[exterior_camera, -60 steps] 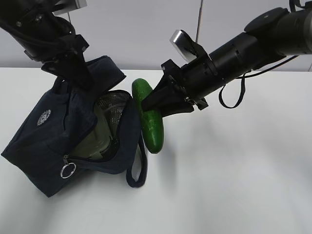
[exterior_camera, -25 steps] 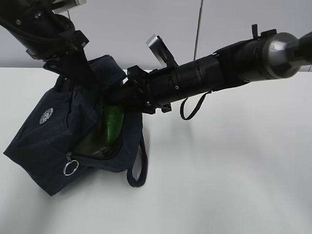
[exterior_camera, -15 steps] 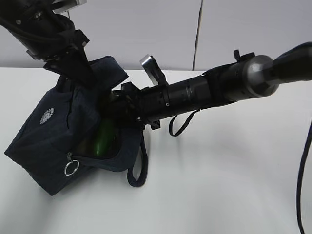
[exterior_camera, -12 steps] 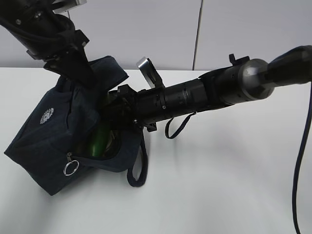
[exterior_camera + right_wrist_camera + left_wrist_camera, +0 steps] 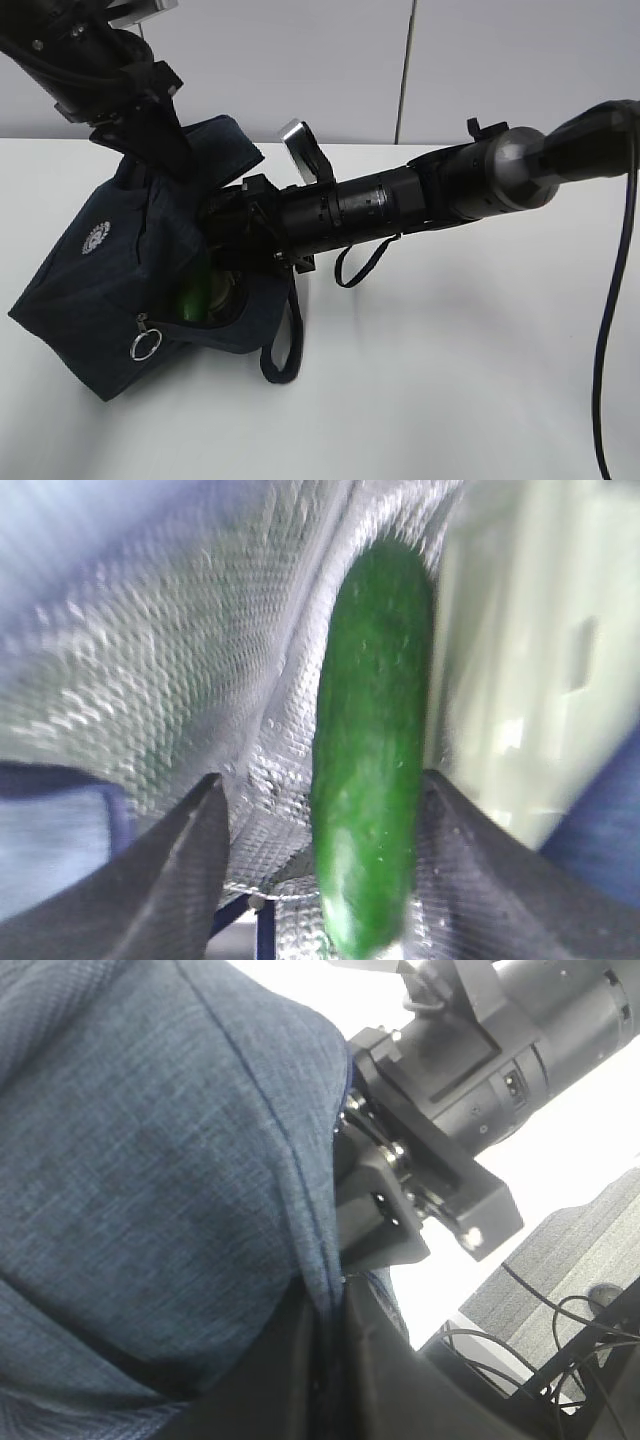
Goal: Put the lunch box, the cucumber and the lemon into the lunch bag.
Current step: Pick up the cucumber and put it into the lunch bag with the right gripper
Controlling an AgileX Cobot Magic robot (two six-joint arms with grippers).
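Observation:
The navy lunch bag (image 5: 90, 280) lies tilted on the table, mouth open to the right. My left gripper (image 5: 168, 160) is shut on its upper flap and holds it up; in the left wrist view the fabric (image 5: 150, 1140) sits pinched in the gripper (image 5: 335, 1360). My right gripper (image 5: 228, 240) reaches inside the bag. In the right wrist view it (image 5: 322, 780) is open, with the cucumber (image 5: 370, 760) between the fingers, leaning on the right one, against the silvery lining (image 5: 150, 630). The cucumber's tip (image 5: 195, 298) shows in the mouth. The sage-green lunch box (image 5: 530, 660) lies beside it. The lemon is out of view.
The bag's silver ring pull (image 5: 143, 346) and a loop handle (image 5: 285, 350) hang at its front. A black cable loop (image 5: 360, 265) dangles under the right arm, and another cable (image 5: 610, 330) runs down the right edge. The white table (image 5: 450, 390) stretches to the right.
My right gripper has carried the cucumber left, from outside the bag into its mouth and deeper in. The left gripper has kept hold of the flap.

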